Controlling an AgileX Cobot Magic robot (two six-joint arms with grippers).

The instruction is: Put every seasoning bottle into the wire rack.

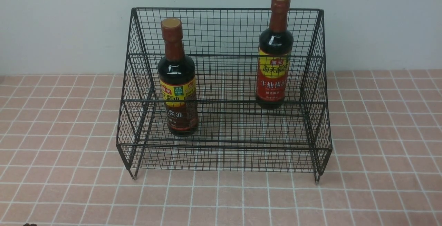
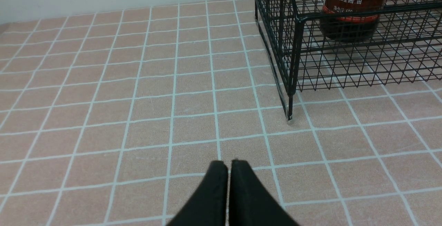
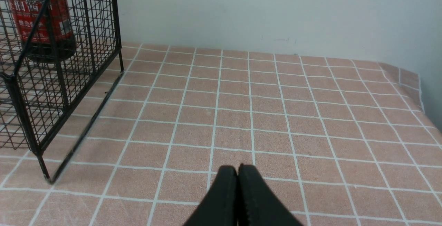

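Across the lower part of the front view, a pink tiled surface (image 1: 386, 174) with pale grid lines. Behind it, a plain whitish wall (image 1: 62, 25). On the tiles, a wide black wire rack (image 1: 224, 146), upright on short feet, with a tall mesh back, slanting sides and bars across the front.

Inside the rack, both soy-sauce bottles, dark, with reddish-brown necks and tan caps, well apart from each other. Toward the rack's left end, nearer its front, the bottle with the yellow-and-brown label (image 1: 179, 98). Toward the right end, farther back, the bottle with the yellow-and-red label (image 1: 274, 74), cap showing above the top edge of the mesh back in the front view. Both standing, caps up, behind the front bars; hard to tell exactly which tier lies under each base.

In the left wrist view, over the tiles and apart from the rack, the left gripper (image 2: 229, 165), fully closed, fingertips together, with nothing in hold. In the right wrist view, likewise over bare tiles and apart from the rack, the right gripper (image 3: 239, 170), fully closed and also with nothing in hold. At the front view's lower left edge, a tiny dark shape (image 1: 30, 224), too cropped to identify.
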